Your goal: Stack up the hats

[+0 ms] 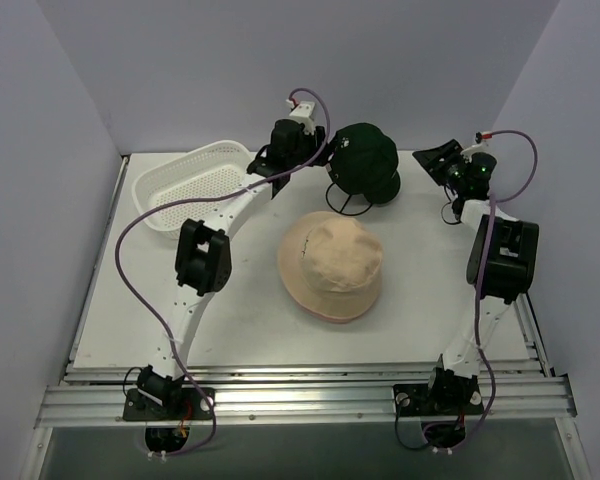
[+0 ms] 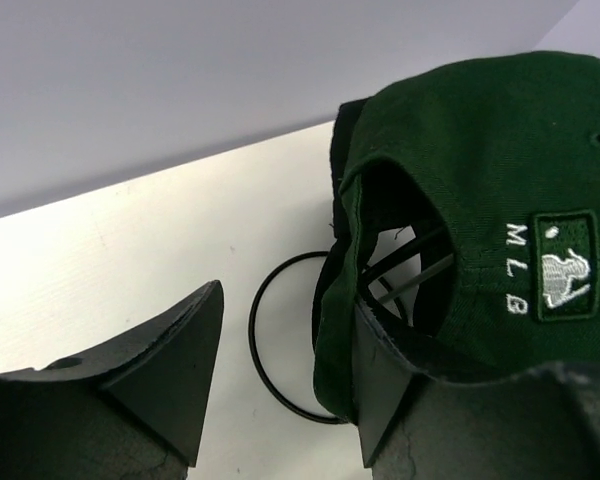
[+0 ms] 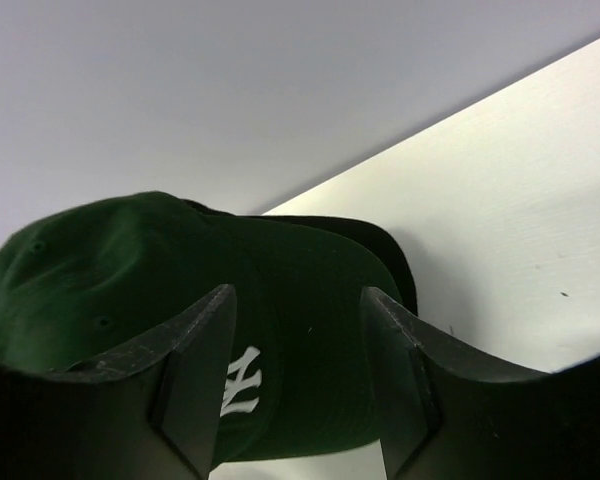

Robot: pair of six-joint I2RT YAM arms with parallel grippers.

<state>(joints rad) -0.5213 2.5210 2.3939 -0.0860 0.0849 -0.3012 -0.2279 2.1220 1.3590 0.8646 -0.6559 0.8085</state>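
A dark green cap [image 1: 365, 158] sits at the back middle of the table, on top of a black cap whose brim edge shows in the right wrist view [image 3: 392, 252]. A tan bucket hat [image 1: 332, 262] lies in the middle, with a thin pink rim [image 1: 325, 318] showing under its near edge. My left gripper [image 1: 315, 152] is open at the green cap's back [image 2: 480, 170]; its right finger [image 2: 385, 400] touches the cap's rear edge by the strap opening. My right gripper [image 1: 438, 160] is open, its fingers clear of the green cap, a little to the right of its brim [image 3: 310, 300].
A white mesh basket [image 1: 195, 182] stands at the back left. A thin black loop [image 2: 270, 340] lies on the table by the cap's back. Walls close in the table at the back and both sides.
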